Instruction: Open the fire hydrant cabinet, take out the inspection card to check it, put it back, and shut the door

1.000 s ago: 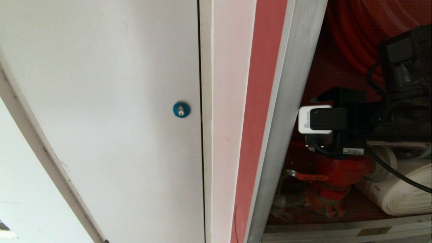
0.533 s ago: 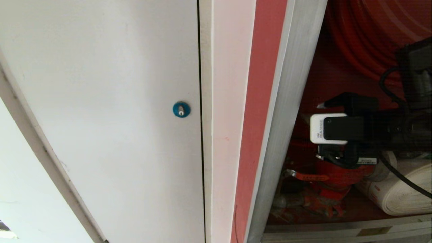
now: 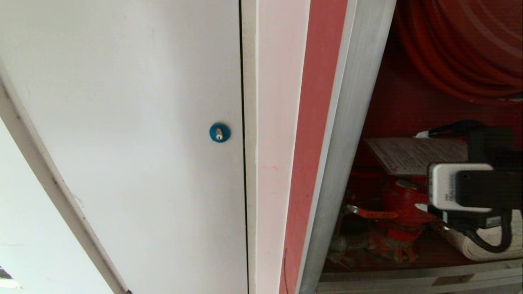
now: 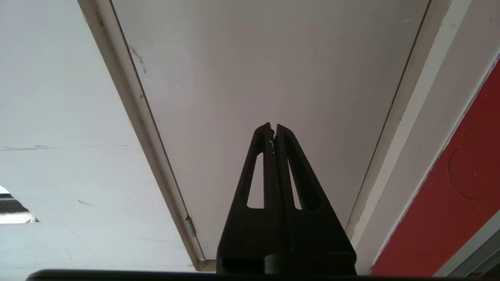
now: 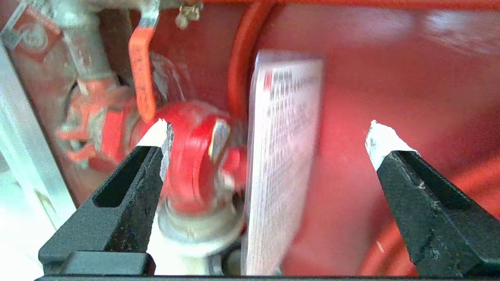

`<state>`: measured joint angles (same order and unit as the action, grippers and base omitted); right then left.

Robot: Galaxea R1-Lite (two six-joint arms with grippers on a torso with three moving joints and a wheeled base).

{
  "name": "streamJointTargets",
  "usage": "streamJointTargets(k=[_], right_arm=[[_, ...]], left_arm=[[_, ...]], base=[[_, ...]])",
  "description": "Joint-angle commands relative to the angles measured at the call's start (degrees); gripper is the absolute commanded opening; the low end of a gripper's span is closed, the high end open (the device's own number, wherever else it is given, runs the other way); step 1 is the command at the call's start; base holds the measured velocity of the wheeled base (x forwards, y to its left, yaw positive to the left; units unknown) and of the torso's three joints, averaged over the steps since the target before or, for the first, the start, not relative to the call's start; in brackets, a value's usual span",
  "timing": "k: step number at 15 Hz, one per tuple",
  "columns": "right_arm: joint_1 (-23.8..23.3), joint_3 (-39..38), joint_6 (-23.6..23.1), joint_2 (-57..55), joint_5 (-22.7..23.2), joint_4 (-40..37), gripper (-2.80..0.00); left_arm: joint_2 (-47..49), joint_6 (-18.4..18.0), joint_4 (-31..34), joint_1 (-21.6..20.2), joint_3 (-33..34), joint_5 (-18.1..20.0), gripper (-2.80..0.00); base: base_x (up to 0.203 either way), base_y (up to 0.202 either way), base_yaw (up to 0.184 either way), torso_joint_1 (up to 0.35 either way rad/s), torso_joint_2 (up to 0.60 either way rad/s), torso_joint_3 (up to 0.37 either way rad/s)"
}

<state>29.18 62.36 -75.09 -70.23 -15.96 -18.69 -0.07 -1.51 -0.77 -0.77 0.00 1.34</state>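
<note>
The inspection card (image 5: 283,156) is seen propped inside the fire hydrant cabinet (image 3: 347,122), beside the red valve (image 5: 195,164). The right gripper (image 5: 265,136) is spread wide, empty. The left gripper (image 4: 273,130) is parked, clenched.

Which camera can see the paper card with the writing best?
The head view shows the inspection card best: it lies flat above the red valve, its print facing up. The right wrist view sees it nearly edge-on and blurred between the right gripper fingers. The left wrist view shows a white door and part of the red frame, not the card.
</note>
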Motion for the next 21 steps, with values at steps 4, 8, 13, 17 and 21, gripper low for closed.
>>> streamJointTargets(k=[4, 8, 13, 17, 21], right_arm=[[1.41, -6.48, -3.31, 13.49, 0.03, -0.76, 0.00], [1.47, -6.99, -4.08, 20.36, 0.00, -6.94, 0.00], [1.41, -6.86, -1.45, 25.93, 0.07, -12.04, 0.00], [1.41, -6.44, 15.98, 27.14, 2.49, -14.84, 0.00], [1.41, -6.69, 33.92, 29.43, 7.98, -18.50, 0.00]], left_arm=[[0.07, -0.03, -0.02, -0.02, 0.44, -0.07, -2.80], [0.07, 0.02, -0.02, -0.02, 0.44, -0.02, -2.80], [0.07, 0.02, -0.02, -0.02, 0.44, -0.03, -2.80], [0.07, -0.07, -0.02, -0.02, 0.44, -0.02, -2.80], [0.07, -0.05, -0.02, -0.02, 0.44, -0.02, -2.80]], base=[[0.000, 0.000, 0.000, 0.000, 0.00, 0.000], [0.000, 0.000, 0.000, 0.000, 0.00, 0.000], [0.000, 0.000, 0.000, 0.000, 0.00, 0.000], [0.000, 0.000, 0.000, 0.000, 0.00, 0.000], [0.000, 0.000, 0.000, 0.000, 0.00, 0.000]])
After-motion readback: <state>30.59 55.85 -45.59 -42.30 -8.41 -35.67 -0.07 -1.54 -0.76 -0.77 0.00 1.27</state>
